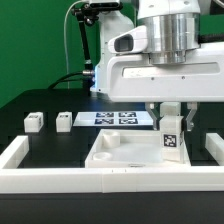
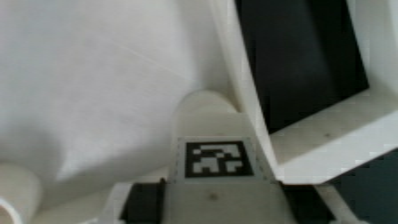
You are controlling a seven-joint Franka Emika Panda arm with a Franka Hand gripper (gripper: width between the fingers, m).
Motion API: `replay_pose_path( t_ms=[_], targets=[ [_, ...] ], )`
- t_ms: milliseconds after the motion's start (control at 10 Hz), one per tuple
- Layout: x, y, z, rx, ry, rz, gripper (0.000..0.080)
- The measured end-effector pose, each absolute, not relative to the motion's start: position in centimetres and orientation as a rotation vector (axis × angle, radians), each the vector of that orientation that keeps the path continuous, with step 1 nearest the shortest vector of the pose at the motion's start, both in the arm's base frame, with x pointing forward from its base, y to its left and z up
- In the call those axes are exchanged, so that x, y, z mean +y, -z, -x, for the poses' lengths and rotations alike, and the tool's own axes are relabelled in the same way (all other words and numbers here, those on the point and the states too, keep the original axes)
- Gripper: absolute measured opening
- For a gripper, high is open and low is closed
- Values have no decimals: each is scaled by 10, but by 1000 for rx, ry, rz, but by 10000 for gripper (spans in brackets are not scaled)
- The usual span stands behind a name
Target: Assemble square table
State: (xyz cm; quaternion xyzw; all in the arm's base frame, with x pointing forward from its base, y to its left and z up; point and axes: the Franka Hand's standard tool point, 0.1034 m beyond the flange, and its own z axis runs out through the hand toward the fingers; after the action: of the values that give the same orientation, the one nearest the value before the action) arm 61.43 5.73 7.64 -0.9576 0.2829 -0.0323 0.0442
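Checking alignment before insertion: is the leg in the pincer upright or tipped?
Upright: in the exterior view the leg stands vertical, edges plumb, gripped by the pincer over the slab.

Bare table [image 1: 62, 142] at the exterior view's left of the slab [image 1: 118, 153], between loose legs [image 1: 33, 121] and front rail [image 1: 60, 180].

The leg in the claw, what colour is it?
The leg is white with a black-and-white tag, clearest in the wrist view.
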Motion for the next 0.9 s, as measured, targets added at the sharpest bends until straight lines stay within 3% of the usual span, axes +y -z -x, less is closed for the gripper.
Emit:
replay_pose_path(
  t_ms=[900],
  targets=[
    [72,-75,-614,2059,27,2172,291]
  ],
)
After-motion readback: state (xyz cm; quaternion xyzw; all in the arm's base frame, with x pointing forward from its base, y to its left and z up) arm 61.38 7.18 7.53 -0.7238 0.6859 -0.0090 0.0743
